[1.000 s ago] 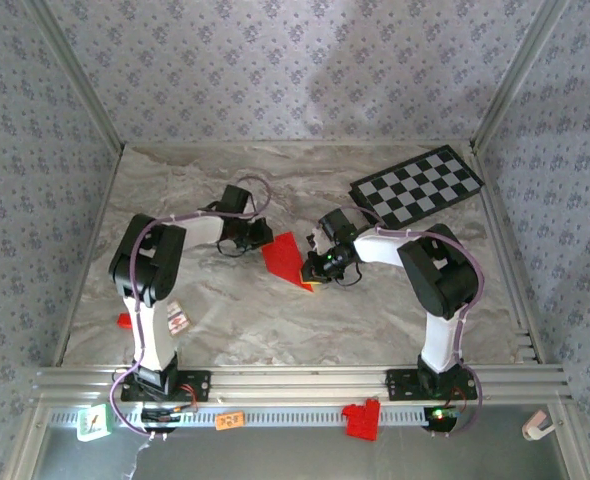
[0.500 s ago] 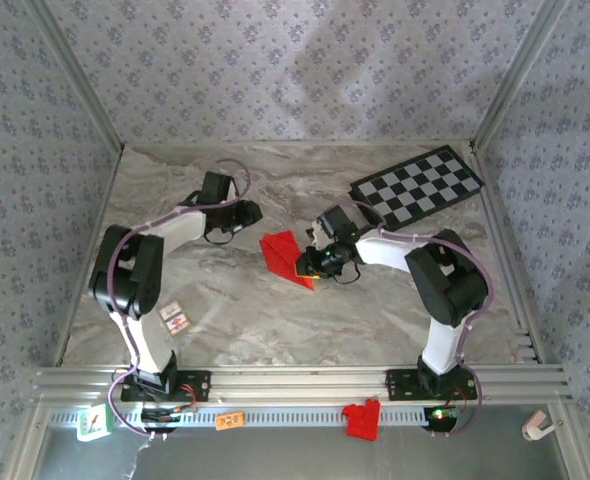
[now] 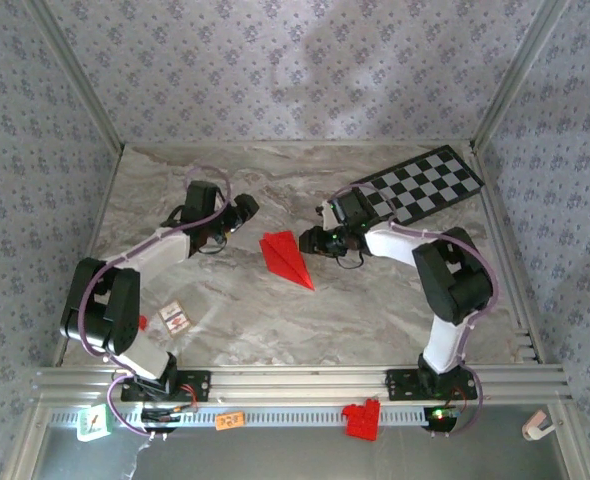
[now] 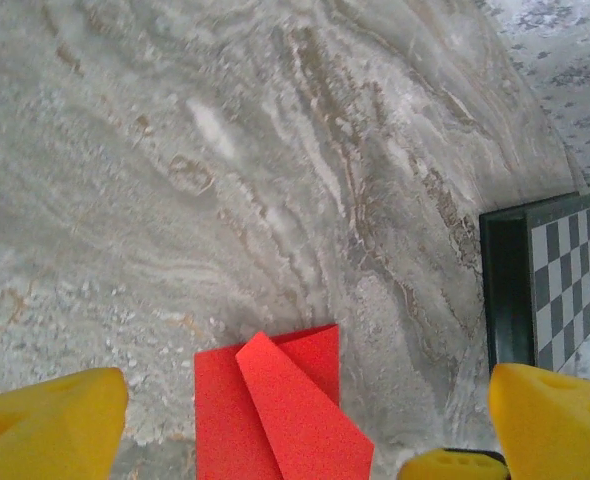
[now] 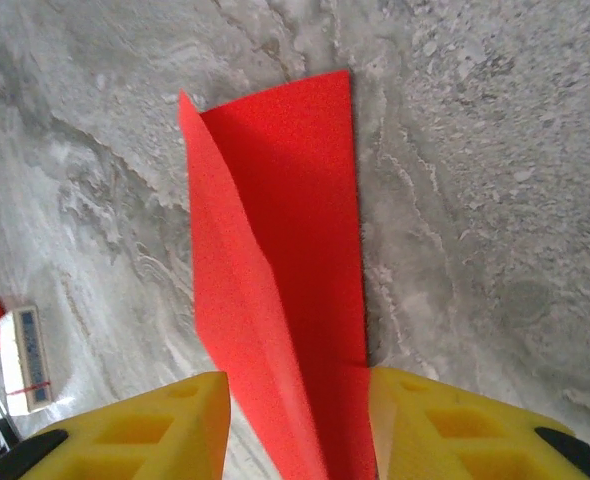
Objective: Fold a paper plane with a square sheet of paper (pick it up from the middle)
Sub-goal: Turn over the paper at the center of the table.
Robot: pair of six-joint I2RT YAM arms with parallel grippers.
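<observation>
The square sheet of paper is folded into a bright red paper plane (image 3: 286, 258) that lies flat on the marble table, its point toward the near right. In the left wrist view its blunt end (image 4: 275, 410) shows a folded flap. My left gripper (image 3: 245, 207) stands wide open to the plane's left, apart from it; its yellow fingers (image 4: 45, 425) are far apart. My right gripper (image 3: 309, 241) is open at the plane's right edge. The red paper (image 5: 275, 270) runs between its yellow fingers (image 5: 155, 430), with a gap on the left side.
The checkered board (image 3: 417, 185) lies at the back right, close behind my right arm. A small card (image 3: 176, 317) and a small red piece (image 3: 143, 322) sit near the left arm's base. A red bracket (image 3: 361, 419) rests on the front rail. Patterned walls close three sides.
Both grippers have opened. The left arm has drawn back to the left, away from the paper. The right gripper has shifted toward the back right, and the plane now lies free on the table.
</observation>
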